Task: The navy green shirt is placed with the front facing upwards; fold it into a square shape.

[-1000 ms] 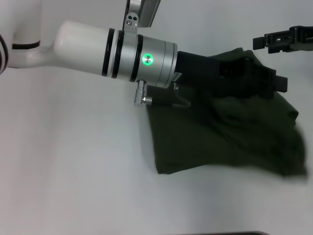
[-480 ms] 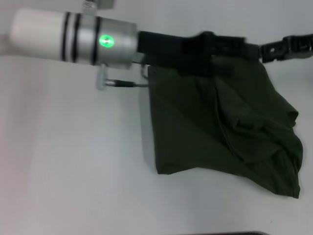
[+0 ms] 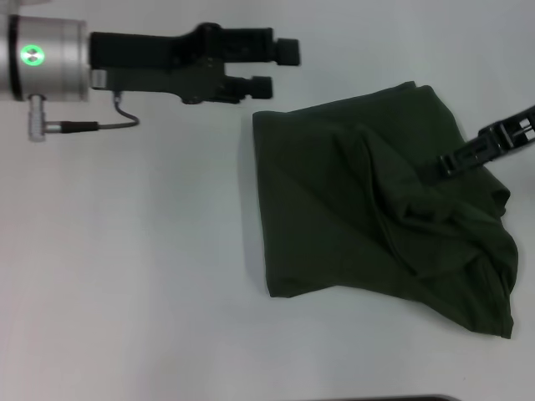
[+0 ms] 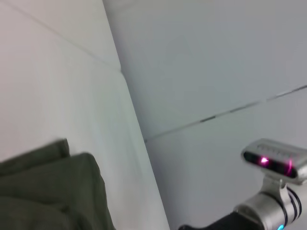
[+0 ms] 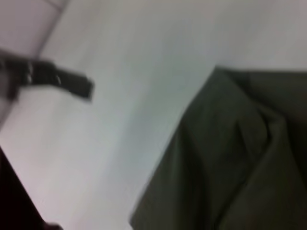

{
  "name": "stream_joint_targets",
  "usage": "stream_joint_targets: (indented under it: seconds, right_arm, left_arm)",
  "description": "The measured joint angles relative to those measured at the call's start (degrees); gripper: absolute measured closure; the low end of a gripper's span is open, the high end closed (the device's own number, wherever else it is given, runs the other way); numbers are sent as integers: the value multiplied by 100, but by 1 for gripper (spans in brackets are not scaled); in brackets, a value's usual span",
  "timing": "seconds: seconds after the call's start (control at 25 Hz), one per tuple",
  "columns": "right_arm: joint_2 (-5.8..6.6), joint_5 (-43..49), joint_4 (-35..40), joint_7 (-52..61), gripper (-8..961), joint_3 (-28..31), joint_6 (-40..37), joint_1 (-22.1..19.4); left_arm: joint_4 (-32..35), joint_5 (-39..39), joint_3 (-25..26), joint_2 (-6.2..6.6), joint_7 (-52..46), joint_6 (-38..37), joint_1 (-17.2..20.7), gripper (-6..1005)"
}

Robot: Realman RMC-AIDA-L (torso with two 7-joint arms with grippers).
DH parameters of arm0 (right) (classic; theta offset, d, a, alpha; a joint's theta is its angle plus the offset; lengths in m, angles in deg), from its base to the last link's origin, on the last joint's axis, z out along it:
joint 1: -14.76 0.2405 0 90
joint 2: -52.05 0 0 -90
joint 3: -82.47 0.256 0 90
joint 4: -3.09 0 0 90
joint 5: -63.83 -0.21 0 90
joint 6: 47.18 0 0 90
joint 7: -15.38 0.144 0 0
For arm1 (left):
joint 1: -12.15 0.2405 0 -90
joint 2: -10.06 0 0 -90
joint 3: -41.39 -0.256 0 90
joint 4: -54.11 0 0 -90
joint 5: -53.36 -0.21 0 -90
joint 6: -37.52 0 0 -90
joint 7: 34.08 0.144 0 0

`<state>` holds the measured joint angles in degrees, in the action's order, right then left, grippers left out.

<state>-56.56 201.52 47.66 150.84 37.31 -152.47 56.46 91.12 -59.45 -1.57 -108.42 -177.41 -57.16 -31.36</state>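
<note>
Shirt (image 3: 351,209) lies right of centre in the head view, folded to a rough block on the counter (image 3: 134,276), lower right corner rumpled. Left pincer (image 3: 280,68) hangs at upper left, fingers apart, empty. Right pincer (image 3: 435,167) sits over the shirt's right side; grip state: open. You're likely at final tidying; next, square that loose corner.

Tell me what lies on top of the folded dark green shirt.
The right gripper reaches over the dark olive-green cotton shirt, above a raised fold near its right side. Whether it touches the cloth cannot be told. The shirt covers whatever lies beneath it.
</note>
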Motion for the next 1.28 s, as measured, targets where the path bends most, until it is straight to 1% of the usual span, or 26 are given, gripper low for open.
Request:
stream_joint_targets:
  seconds: [0.12, 0.28, 0.36, 0.56, 0.6, 0.64, 0.88, 0.96, 1.28]
  right_arm:
    - [-41, 488, 11, 300, 233, -9, -50, 172]
    - [-166, 784, 14, 515, 244, -207, -25, 366]
    - [-216, 851, 14, 582, 250, -317, 63, 440]
    - [-365, 886, 13, 668, 265, -365, 300, 565]
    - [-429, 960, 7, 723, 268, -415, 384, 597]
    - [-429, 960, 7, 723, 271, -415, 384, 597]
    - [-583, 1047, -2, 882, 288, -488, 486, 633]
    - [-605, 1088, 4, 940, 294, -550, 532, 636]
    - [-599, 1199, 4, 1011, 317, -759, 607, 619]
  left_arm:
    - [114, 29, 77, 14, 71, -51, 89, 184]
    - [168, 51, 84, -8, 158, -89, 118, 186]
    - [168, 56, 82, -25, 203, -123, 116, 187]
    - [166, 66, 77, -99, 253, -206, 119, 188]
    - [167, 69, 78, -103, 265, -219, 122, 188]
    - [167, 72, 79, -108, 283, -235, 129, 188]
    - [163, 219, 86, -124, 383, -283, 184, 188]
    - [171, 262, 87, -128, 393, -302, 187, 189]
    - [171, 355, 87, -126, 448, -300, 195, 189]
